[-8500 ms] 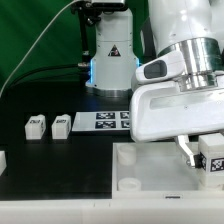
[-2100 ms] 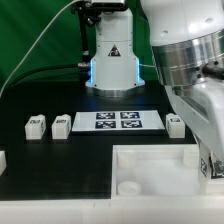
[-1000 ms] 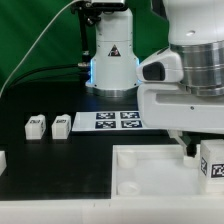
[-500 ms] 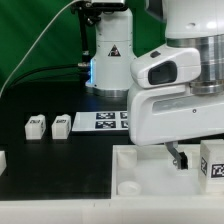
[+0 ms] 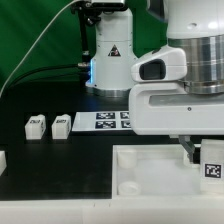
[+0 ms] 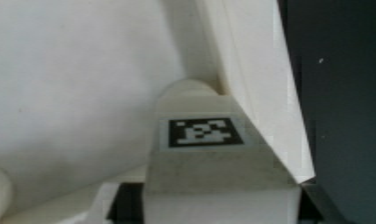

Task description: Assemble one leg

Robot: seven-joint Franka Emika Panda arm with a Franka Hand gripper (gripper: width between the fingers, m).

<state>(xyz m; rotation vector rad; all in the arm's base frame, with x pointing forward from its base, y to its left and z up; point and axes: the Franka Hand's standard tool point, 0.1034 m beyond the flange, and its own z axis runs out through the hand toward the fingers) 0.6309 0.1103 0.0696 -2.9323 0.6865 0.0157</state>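
White leg [image 5: 211,165] lower right of exterior frame, over tray [image 5: 150,178] | pincer [image 5: 195,150] clamped on leg | vs 0.5 s ago: arm shifted right, leg turned | spare legs [image 5: 36,126] mid-left on table [image 5: 60,170]

The arm's bulky white wrist fills the exterior view's right, hanging over the white tray [image 5: 150,170] at the front. Below it the tool [image 5: 200,158] shows one dark finger [image 5: 189,148] beside a tagged leg [image 5: 212,164] over the tray. On the black counter [image 5: 40,155] two more legs [image 5: 37,126] [image 5: 62,126] stand near the marker board [image 5: 100,121].
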